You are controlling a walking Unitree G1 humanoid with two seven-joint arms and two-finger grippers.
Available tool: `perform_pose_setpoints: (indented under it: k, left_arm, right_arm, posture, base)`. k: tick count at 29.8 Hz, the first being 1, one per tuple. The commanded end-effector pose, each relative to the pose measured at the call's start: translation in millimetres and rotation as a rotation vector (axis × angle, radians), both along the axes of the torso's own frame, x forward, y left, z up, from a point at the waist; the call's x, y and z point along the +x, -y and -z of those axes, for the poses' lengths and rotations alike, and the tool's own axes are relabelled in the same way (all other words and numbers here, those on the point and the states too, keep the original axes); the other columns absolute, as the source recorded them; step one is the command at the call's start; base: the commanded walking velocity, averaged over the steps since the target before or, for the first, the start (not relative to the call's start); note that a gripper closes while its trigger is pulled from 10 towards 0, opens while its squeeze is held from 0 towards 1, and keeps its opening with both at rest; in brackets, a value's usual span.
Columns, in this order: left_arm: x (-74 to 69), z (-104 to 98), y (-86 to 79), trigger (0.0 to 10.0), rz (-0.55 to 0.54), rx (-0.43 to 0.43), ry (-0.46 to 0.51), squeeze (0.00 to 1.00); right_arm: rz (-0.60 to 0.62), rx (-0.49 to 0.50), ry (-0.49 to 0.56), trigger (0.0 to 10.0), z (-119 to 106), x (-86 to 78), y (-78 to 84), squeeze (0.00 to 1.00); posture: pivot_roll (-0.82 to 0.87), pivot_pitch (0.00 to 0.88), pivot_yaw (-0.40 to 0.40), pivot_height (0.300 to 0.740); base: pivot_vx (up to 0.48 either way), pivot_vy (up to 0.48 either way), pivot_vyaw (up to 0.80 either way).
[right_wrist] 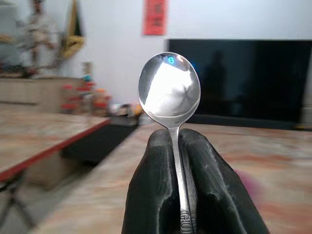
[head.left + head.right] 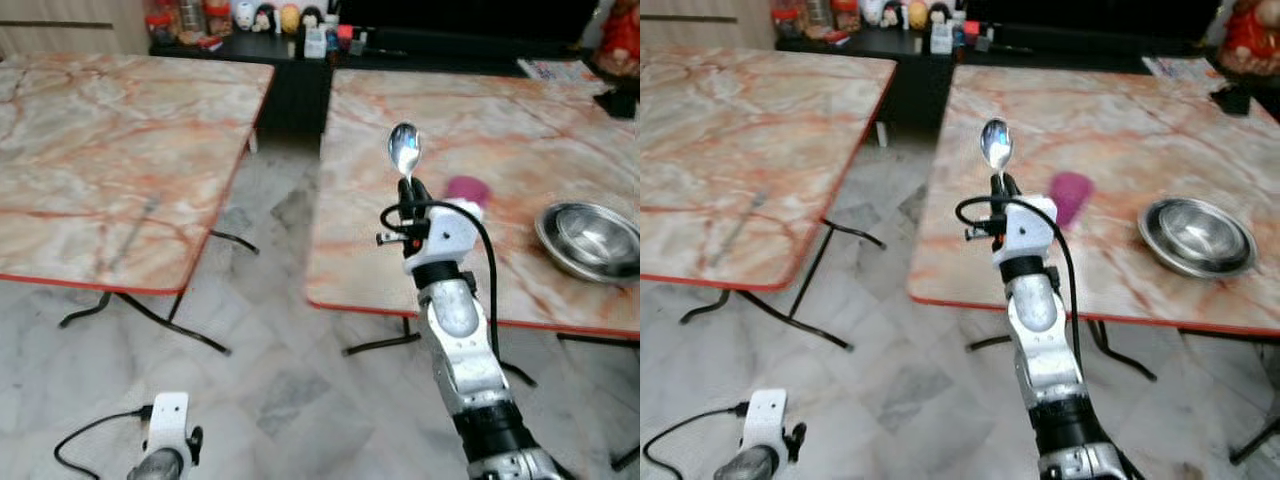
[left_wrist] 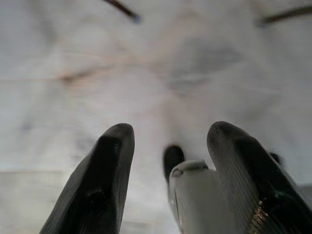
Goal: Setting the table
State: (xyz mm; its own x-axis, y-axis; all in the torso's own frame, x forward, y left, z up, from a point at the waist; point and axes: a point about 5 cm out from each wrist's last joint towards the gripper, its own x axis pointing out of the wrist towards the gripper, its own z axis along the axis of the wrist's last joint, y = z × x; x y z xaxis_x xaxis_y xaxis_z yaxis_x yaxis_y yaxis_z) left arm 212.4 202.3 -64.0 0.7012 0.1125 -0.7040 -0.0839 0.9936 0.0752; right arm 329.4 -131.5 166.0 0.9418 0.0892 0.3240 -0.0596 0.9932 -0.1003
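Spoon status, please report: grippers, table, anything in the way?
Right gripper shut on spoon, bowl up, at table edge. Left gripper open, low over floor. Steel bowl and purple cup ahead.

Two tables side by side with a gap of floor between them: the left table on the robot's left, the right table on its right. On the right table a cup sits back from the front edge, and a metal bowl sits to the right of it, a bit apart. Behind both tables runs a low cabinet with a bunch of small stuff on top, too blurry to sort out. The right gripper is up in front of the right table's near edge, pinching a spoon upright, bowl end on top, just left of the cup. The left gripper hangs low over the floor, in front of the left table.
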Motion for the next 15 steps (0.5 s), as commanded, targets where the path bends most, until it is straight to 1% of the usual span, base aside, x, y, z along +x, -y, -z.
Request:
perform_pose_setpoints:
  k: [1, 15]
  left_arm:
    - [-4.2, 0.6, -10.2, 10.0, -0.011, 0.023, -0.011, 0.00]
    - [-3.2, 0.2, -9.0, 10.0, -0.007, 0.021, -0.010, 0.00]
  right_arm:
    - [-0.025, 0.004, 0.018, 10.0, -5.4, 0.2, -8.6, 0.00]
    - [-0.018, 0.000, 0.012, 10.0, -4.5, 0.7, -6.5, 0.00]
  posture:
    - [-0.02, 0.126, -0.016, 0.740]
    - [-0.02, 0.127, -0.016, 0.740]
  base:
    - [0.000, -0.480, 0.00]
    - [0.000, -0.480, 0.00]
